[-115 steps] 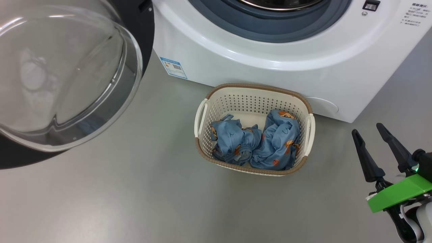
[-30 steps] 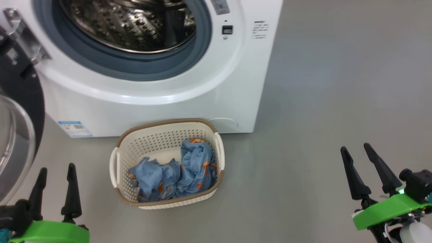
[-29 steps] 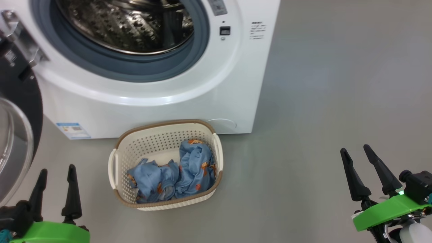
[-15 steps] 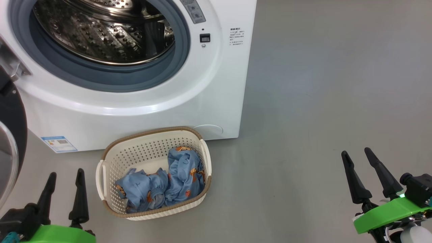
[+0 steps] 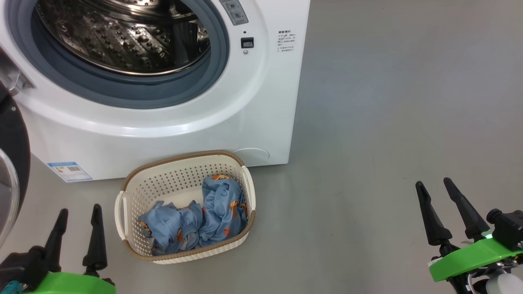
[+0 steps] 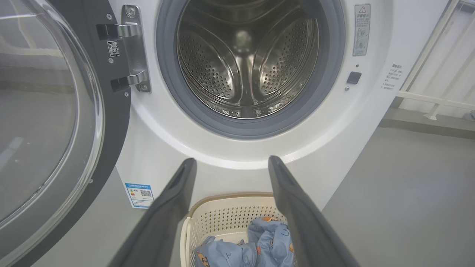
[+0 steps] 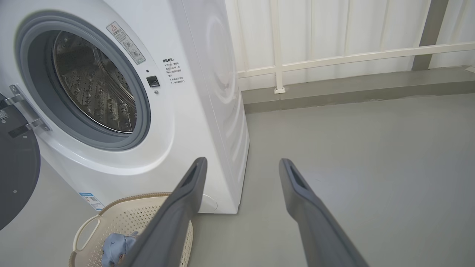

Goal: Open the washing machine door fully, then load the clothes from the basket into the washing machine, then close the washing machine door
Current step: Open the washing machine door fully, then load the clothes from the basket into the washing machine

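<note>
Blue clothes [image 5: 196,218] heaped in basket [image 5: 184,255]; steel drum [image 5: 122,36] bare.

The washing machine [image 5: 171,134] is white, with a blue-grey rubber gasket [image 5: 122,92] round a shiny steel drum [image 5: 122,36] dotted with small holes, and a small blue label [image 5: 69,171] at its near left corner. The washing machine door [image 6: 44,111], at the left, has a glossy black rim and clear glass. The basket [image 5: 179,179] is cream-white, pierced with rows of holes, with a brown woven-look rim. The clothes [image 5: 196,220] are light blue, printed with small orange and brown figures. The floor [image 5: 388,102] is plain grey. The left gripper [image 5: 80,208] and right gripper [image 5: 433,181] have black fingers [image 5: 96,241] above bright green mounts [image 5: 470,255].
</note>
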### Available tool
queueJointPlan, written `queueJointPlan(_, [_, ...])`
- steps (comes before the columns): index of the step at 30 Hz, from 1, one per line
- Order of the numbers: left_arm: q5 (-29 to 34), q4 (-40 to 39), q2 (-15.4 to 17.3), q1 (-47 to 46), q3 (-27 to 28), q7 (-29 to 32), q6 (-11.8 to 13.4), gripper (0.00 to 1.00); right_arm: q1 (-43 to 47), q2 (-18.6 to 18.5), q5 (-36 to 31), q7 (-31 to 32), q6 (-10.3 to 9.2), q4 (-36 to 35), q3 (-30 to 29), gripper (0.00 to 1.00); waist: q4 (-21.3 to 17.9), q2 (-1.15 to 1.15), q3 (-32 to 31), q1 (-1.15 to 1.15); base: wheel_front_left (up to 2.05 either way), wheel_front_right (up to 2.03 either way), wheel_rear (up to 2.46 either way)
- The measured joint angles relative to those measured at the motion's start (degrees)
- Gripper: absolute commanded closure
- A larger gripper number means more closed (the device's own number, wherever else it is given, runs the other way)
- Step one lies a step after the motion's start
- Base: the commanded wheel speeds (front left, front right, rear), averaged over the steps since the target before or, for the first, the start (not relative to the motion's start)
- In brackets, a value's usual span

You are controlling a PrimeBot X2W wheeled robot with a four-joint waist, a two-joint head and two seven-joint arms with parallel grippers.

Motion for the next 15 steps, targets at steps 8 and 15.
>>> queueJointPlan(8, [0.0,0.1,0.6,0.0,-0.2,0.0,0.0,0.0,0.0,0.2,0.0,0.0,0.0,-0.1,0.0,0.0,0.1,0.0,0.5,0.0,0.36,-0.68,0.32])
queueJointPlan(15, [0.0,0.1,0.9,-0.2,-0.3,0.0,0.0,0.0,-0.1,0.7,0.0,0.0,0.0,-0.1,0.0,0.0,0.1,0.0,1.2,0.0,0.89,-1.39,0.51])
